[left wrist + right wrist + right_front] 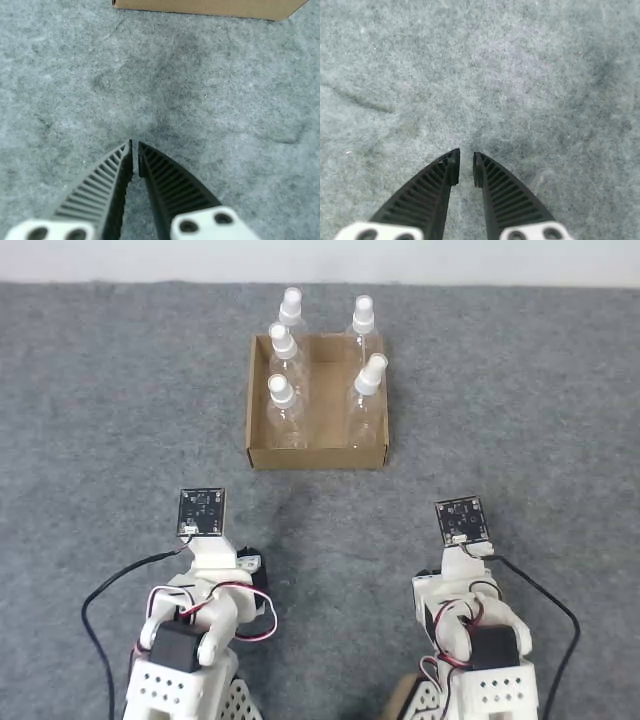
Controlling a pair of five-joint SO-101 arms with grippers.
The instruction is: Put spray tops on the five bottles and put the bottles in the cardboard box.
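The box (pixel 318 452) sits on the grey desk (pixel 520 390), towards the far side and about midway between the two arms; five clear bottles (pixel 285 420) stand upright in it, each with a white spray top (pixel 281 389) on; three stand along the box's left side, one behind the other, and two along its right side; the tops of the rear pair rise past the far rim; the right front bottle (pixel 366 410) tilts a little. Both arms are drawn back at the near edge of the desk, well apart from the box, one to each side. The left gripper (pixel 135 146) hangs over bare desk with its fingers pressed all but together at the tips, holding nothing; the near wall of the box (pixel 200 6) lies ahead of it. The right gripper (pixel 466 159) is likewise over bare desk, its fingers nearly together with a slim gap between the tips, holding nothing.
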